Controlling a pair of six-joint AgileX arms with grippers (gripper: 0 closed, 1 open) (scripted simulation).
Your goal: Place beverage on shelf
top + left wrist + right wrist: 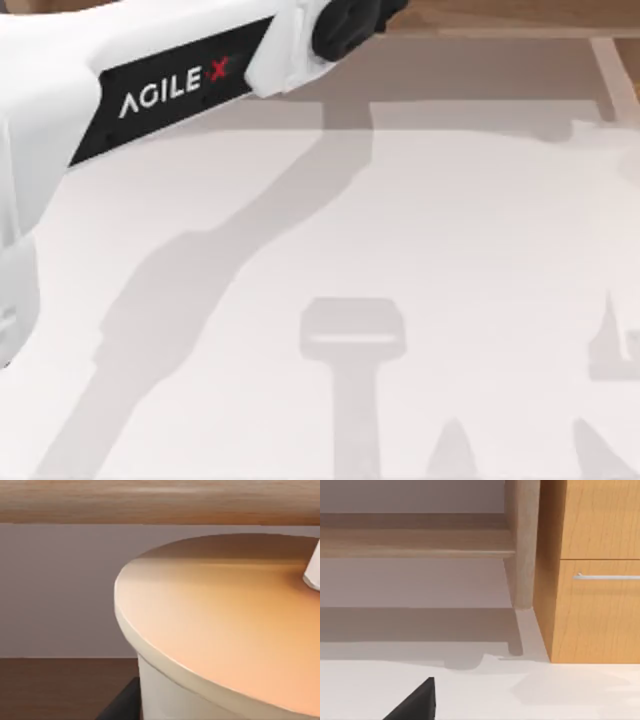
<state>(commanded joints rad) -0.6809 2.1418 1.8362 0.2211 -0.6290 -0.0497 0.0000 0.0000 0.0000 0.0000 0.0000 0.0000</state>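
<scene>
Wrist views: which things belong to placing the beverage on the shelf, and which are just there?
Job:
- beverage, lid and straw close under the left wrist camera
- shelf, its board and side support ahead of the right tool
- left arm, reaching toward the shelf in the top view

Just there:
- cabinet with handle, beside the shelf
- table

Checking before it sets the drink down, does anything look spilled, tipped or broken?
Nothing stands out. The beverage sits level under the shelf board, lid dry, straw in place. The left arm reaches toward the shelf.

A pale, smooth white table [400, 250] spreads out below, meeting the light-brown wooden shelf's [415, 542] upright support [522, 555] at its far edge.
</scene>
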